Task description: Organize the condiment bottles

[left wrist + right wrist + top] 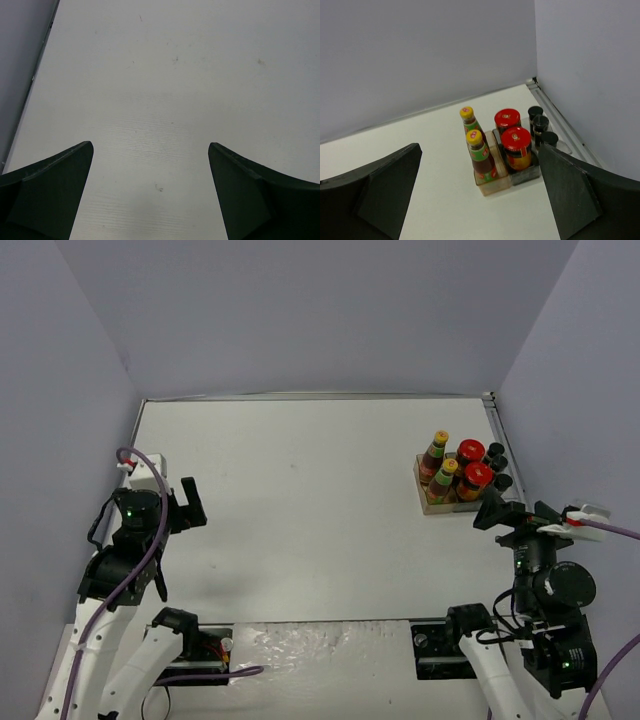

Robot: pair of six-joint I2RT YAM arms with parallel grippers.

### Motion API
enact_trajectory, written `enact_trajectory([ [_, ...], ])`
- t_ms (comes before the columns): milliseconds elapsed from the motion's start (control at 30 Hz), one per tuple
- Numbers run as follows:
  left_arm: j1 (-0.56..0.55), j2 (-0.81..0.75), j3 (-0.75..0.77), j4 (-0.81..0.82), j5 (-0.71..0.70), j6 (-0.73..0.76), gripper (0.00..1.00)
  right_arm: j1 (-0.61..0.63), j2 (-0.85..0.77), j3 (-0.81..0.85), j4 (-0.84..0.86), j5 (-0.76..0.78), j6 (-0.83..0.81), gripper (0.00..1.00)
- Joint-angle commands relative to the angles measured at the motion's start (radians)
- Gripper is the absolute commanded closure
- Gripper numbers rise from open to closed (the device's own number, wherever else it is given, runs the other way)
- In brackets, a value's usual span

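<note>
Standing bottles, tray mostly hidden

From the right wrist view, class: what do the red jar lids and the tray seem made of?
The red lids look like glossy plastic or painted metal, smooth with a soft shine; which is unclear. The tray looks like translucent brownish plastic: its near wall is tinted yet see-through.
</note>
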Motion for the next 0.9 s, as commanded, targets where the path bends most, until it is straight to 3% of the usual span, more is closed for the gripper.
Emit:
enact_trajectory([
  [0, 0.004, -0.035, 0.005, 0.028, -0.018, -0.018, 0.03, 0.009, -0.03, -0.075, 0.046, 0.016, 0.019, 0.0],
  [167, 0.004, -0.056, -0.027, 0.051, -0.034, -0.02, 0.03, 0.007, -0.078, -0.147, 0.077, 0.006, 0.023, 0.0],
  [867, 0.033, -0.03, -0.035, 0.094, -0.017, -0.015, 0.03, -0.013, -0.092, -0.151, 0.082, -0.054, 0.019, 0.0],
])
